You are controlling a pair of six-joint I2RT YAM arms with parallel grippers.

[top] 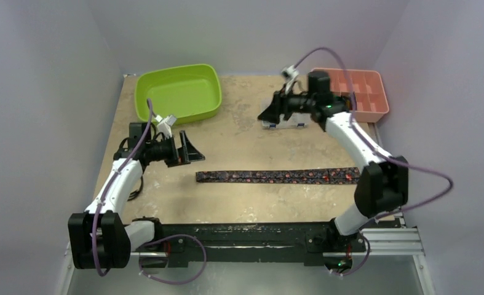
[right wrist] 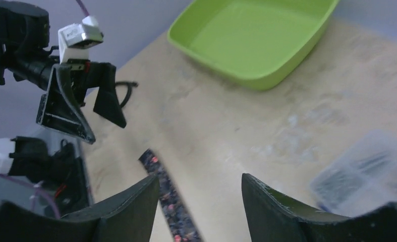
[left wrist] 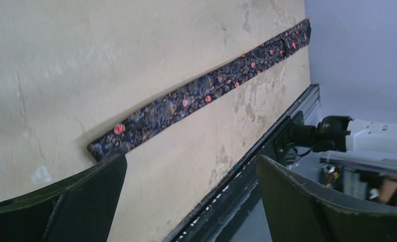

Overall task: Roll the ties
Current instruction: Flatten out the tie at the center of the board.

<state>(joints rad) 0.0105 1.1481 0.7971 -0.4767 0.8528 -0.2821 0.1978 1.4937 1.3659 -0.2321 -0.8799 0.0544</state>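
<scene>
One tie [top: 276,176], black with small red-pink dots, lies flat and unrolled across the middle of the table; it also shows as the tie [left wrist: 201,85] and the tie [right wrist: 167,189]. My left gripper [top: 192,147] hovers open just left of and behind the tie's left end, and in its own view the left gripper [left wrist: 191,161] has nothing between its fingers. My right gripper [top: 269,112] is raised at the back of the table, well away from the tie. It is open and empty, as the right gripper [right wrist: 200,179] shows in its own view.
A green bin [top: 179,92] stands empty at the back left, seen also as the green bin [right wrist: 257,38]. A pink compartment tray [top: 365,92] sits at the back right. A clear plastic box [top: 282,123] lies under the right gripper. A black rail [top: 251,236] runs along the near edge.
</scene>
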